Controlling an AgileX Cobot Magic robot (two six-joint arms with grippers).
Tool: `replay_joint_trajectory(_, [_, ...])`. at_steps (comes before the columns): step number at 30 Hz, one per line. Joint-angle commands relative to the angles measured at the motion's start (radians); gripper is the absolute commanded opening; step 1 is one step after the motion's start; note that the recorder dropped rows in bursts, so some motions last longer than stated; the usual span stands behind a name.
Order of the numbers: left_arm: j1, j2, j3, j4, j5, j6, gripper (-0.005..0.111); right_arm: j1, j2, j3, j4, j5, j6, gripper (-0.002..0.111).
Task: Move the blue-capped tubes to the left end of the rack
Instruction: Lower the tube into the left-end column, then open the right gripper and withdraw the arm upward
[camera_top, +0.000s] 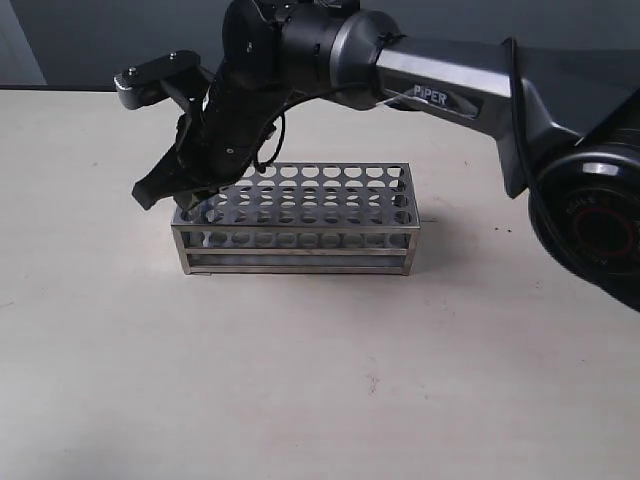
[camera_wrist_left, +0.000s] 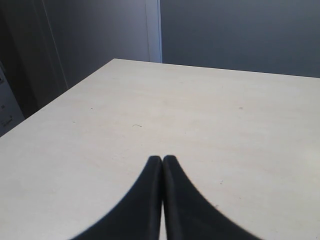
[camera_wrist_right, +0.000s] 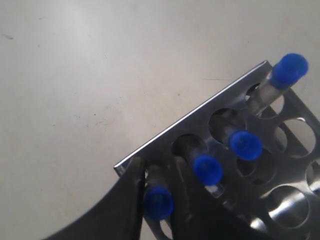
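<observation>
While the right arm reaches across in the exterior view, its right end effector (camera_top: 192, 205) sits at the left end of the metal rack (camera_top: 300, 225) on the desk (camera_top: 300, 380). Seen from the left wrist, the left end effector (camera_wrist_left: 162, 162) has its fingers pressed together above the desk. From the right wrist, the right end effector is clamped on one blue-capped tube (camera_wrist_right: 159, 202) standing in the rack's corner hole. Three more blue-capped tubes (camera_wrist_right: 207, 169) stand just beyond its fingertips in neighbouring holes.

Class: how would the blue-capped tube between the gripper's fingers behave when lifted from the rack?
The blue-capped tube looks thin and clear: probably light, slippery, breakable if squeezed hard. Being round, it would likely roll if laid flat.
</observation>
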Motion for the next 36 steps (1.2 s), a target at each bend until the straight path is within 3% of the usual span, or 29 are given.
replay_joint_trajectory(1, [-0.005,0.003,0.004,-0.005,-0.011,-0.002,0.0,-0.003,-0.003,-0.016,-0.009,0.078,-0.003,0.022])
replay_joint_trajectory(4, [-0.005,0.003,0.004,-0.005,-0.011,-0.002,0.0,-0.003,-0.003,-0.025,-0.009,0.099,-0.003,0.05])
replay_joint_trajectory(6, [-0.005,0.003,0.004,-0.005,-0.011,-0.002,0.0,-0.003,-0.007,-0.032,-0.009,0.107,0.005,0.054])
replay_joint_trajectory(17, [-0.005,0.003,0.004,-0.005,-0.011,-0.002,0.0,-0.003,-0.065,-0.082,0.025,0.14,0.019,0.021])
replay_joint_trajectory(31, [-0.005,0.003,0.004,-0.005,-0.011,-0.002,0.0,-0.003,-0.2,-0.082,-0.001,0.352,0.027,0.021])
replay_joint_trajectory(36, [-0.005,0.003,0.004,-0.005,-0.011,-0.002,0.0,-0.003,-0.333,-0.06,-0.003,0.352,0.027,0.021])
